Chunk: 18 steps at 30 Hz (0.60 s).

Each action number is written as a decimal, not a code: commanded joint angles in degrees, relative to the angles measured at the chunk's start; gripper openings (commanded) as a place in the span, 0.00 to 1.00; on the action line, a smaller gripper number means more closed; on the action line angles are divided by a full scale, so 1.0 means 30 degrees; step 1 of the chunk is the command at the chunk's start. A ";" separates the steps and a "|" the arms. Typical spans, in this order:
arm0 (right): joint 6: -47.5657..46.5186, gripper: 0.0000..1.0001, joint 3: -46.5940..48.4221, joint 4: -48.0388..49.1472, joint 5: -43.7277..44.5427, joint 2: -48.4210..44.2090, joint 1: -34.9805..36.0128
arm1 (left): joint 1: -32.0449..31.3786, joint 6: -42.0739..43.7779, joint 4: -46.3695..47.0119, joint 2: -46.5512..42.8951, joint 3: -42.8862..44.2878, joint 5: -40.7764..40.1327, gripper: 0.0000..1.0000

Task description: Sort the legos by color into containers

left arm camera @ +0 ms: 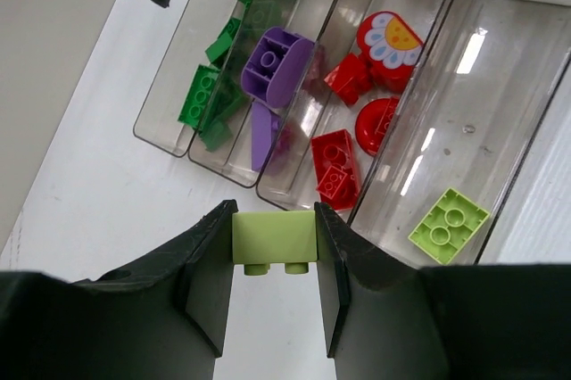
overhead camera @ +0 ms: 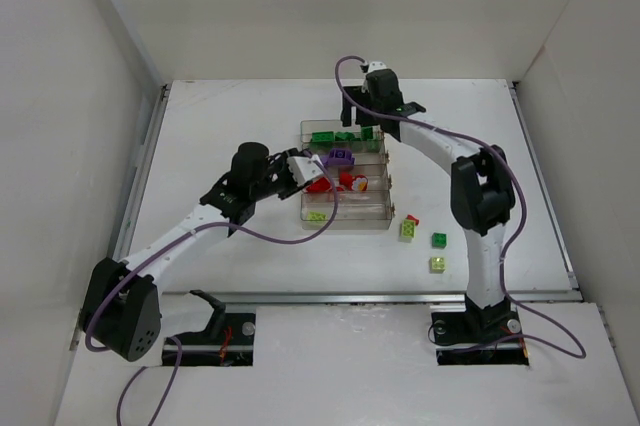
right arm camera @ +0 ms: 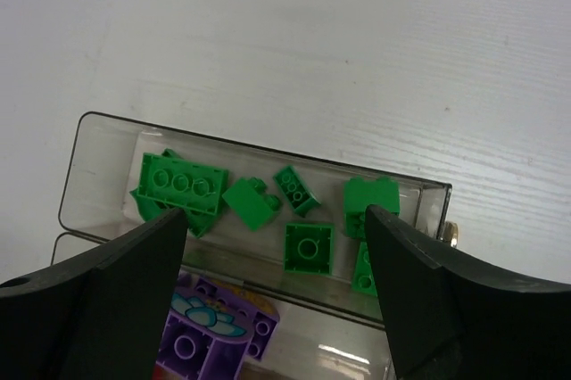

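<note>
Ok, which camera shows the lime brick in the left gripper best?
The left wrist view: the lime brick sits clamped in the left gripper, close and unobstructed. In the top external view the gripper covers it; the right wrist view misses it entirely.

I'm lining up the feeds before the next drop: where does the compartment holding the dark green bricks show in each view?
Top external: green compartment is the tray's farthest row, below the right gripper.
Left wrist: upper left, outermost row.
Right wrist: centre of picture, beneath the open right gripper.
Shared landmark: the purple brick in the neighbouring compartment.
</note>
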 commanded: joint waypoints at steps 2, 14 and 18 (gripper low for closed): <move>-0.0075 0.86 -0.0766 0.0481 0.0585 -0.2952 0.0231 | -0.0303 0.0437 0.0146 -0.0072 0.0081 0.2058 0.00; 0.0540 0.87 -1.0488 0.0305 0.4337 -1.3674 0.0231 | -0.2912 0.4691 -0.2731 0.3674 0.1253 0.8420 0.05; 0.1534 0.89 -1.3801 -0.0164 0.4865 -1.7542 0.0056 | -0.2912 0.4454 -0.1092 0.4700 0.1458 0.8041 0.13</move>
